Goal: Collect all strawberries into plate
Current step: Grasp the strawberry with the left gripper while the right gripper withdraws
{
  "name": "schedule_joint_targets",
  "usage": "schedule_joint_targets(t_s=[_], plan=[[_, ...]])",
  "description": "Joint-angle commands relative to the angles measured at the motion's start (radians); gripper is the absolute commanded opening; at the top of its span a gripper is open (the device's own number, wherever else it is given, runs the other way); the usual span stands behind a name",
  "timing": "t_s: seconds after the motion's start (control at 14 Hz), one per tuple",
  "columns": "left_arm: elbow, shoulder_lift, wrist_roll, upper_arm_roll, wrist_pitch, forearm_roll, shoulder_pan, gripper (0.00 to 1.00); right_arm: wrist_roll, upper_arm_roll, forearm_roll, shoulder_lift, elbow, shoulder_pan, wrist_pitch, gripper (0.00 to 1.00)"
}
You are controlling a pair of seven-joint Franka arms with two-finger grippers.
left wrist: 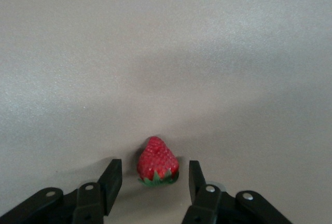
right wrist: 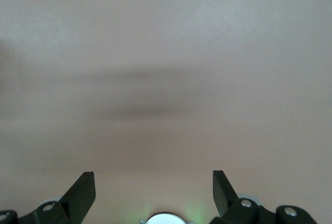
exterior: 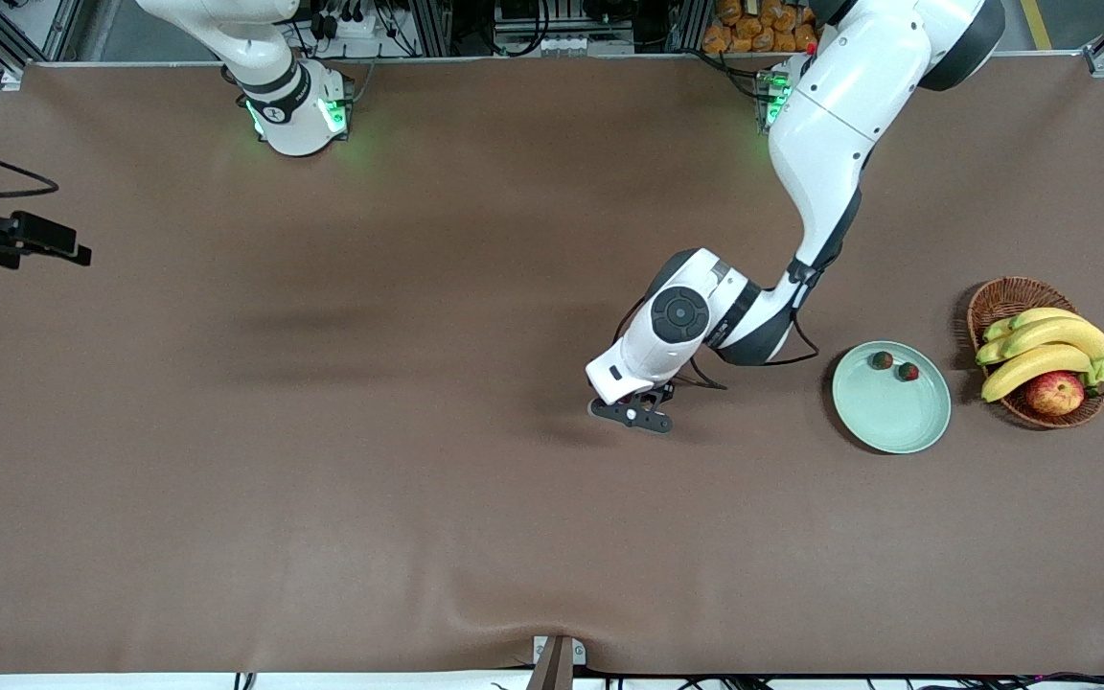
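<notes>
Currently: small red strawberry with green cap (left wrist: 157, 163) lies on brown worktop (exterior: 322, 431), between spread fingers of left claw (left wrist: 154, 182), gaps either side, positioned for pinching. Two strawberries (exterior: 895, 366) sit in pale mint-green round plate (exterior: 897, 422). Right claw (right wrist: 154, 190) moves, spread, empty.

Brown table (exterior: 322, 479). Pale mint-green plate (exterior: 892, 422), right of centre, w/ two red strawberries (exterior: 908, 372). Third strawberry (left wrist: 157, 162): bright red, seed-dotted, green cap. Far right: brown wicker basket (exterior: 1002, 299), yellow bananas (exterior: 1050, 335), red-yellow apple (exterior: 1055, 393). White arms, black grippers.
</notes>
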Motion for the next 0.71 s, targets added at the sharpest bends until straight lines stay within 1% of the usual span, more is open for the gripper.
schedule_joint_targets(t_s=[0.0, 0.07, 0.21, 0.36, 0.43, 0.57, 0.64], plan=[[0.025, 0.023, -0.015, 0.010, 0.009, 0.029, -0.012, 0.56, 0.075, 0.016, 0.007, -0.010, 0.066, 0.009, -0.066, 1.00], [0.025, 0.023, -0.014, 0.010, 0.009, 0.029, -0.012, 0.50, 0.073, 0.014, 0.002, -0.005, 0.089, 0.027, -0.074, 1.00], [0.025, 0.023, -0.014, 0.010, 0.010, 0.029, -0.012, 0.49, 0.048, 0.013, -0.024, -0.005, 0.107, 0.050, -0.077, 1.00], [0.025, 0.023, -0.014, 0.009, 0.010, 0.029, -0.013, 0.47, 0.018, 0.020, -0.084, -0.010, 0.108, 0.075, -0.074, 1.00], [0.025, 0.023, -0.014, 0.010, 0.010, 0.028, -0.012, 0.40, 0.020, 0.019, -0.098, -0.011, 0.108, 0.084, -0.077, 1.00], [0.027, 0.020, -0.009, 0.010, 0.010, 0.029, -0.012, 0.18, 0.027, 0.020, -0.098, -0.011, 0.108, 0.087, -0.078, 1.00], [0.027, 0.014, -0.008, 0.010, 0.009, 0.031, -0.010, 0.11, 0.027, 0.019, -0.099, -0.011, 0.110, 0.087, -0.078, 1.00]])
